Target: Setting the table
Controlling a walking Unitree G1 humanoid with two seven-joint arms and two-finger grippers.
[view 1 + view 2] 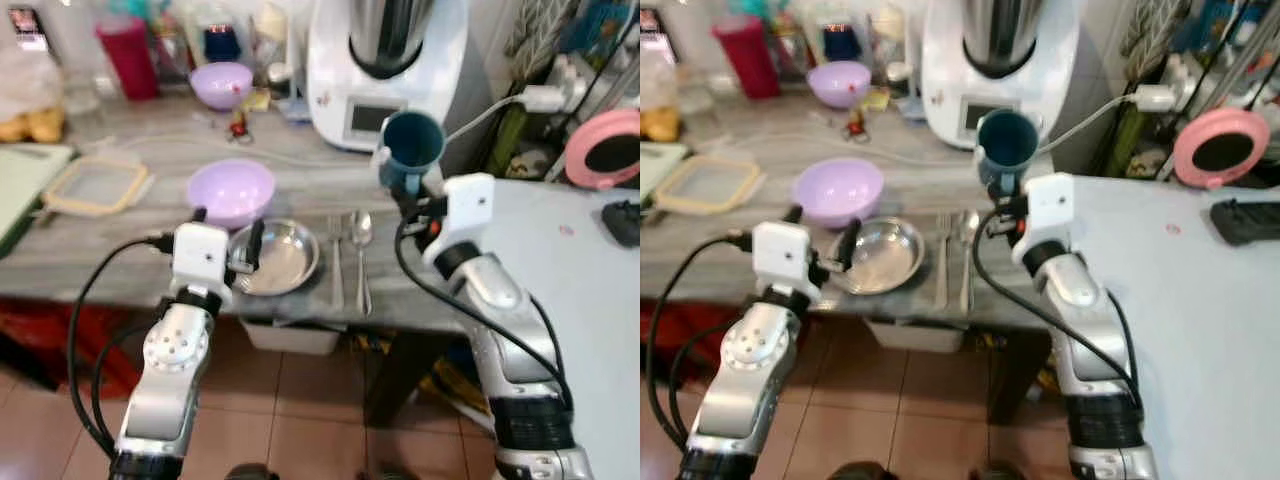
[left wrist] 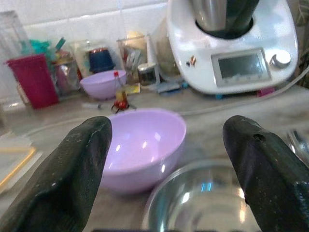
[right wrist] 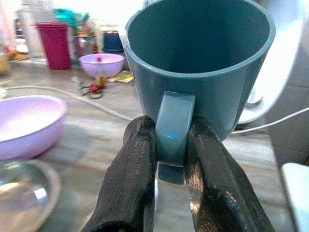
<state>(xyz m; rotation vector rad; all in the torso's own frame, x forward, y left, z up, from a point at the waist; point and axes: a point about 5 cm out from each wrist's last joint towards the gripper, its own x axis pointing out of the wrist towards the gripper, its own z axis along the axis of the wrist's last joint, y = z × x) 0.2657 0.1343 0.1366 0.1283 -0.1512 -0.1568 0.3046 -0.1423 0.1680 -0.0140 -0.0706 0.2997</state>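
My right gripper is shut on the handle of a teal mug, holding it upright above the counter, right of the cutlery. A fork and a spoon lie side by side on the grey counter. Left of them sits a steel plate, with a lilac bowl just behind it. My left gripper hovers open at the plate's left rim, its black fingers spread wide with nothing between them.
A white kitchen machine stands at the back, its cable crossing the counter. A second lilac bowl, a red cup and jars line the wall. A container lid lies at left. A pale table adjoins at right.
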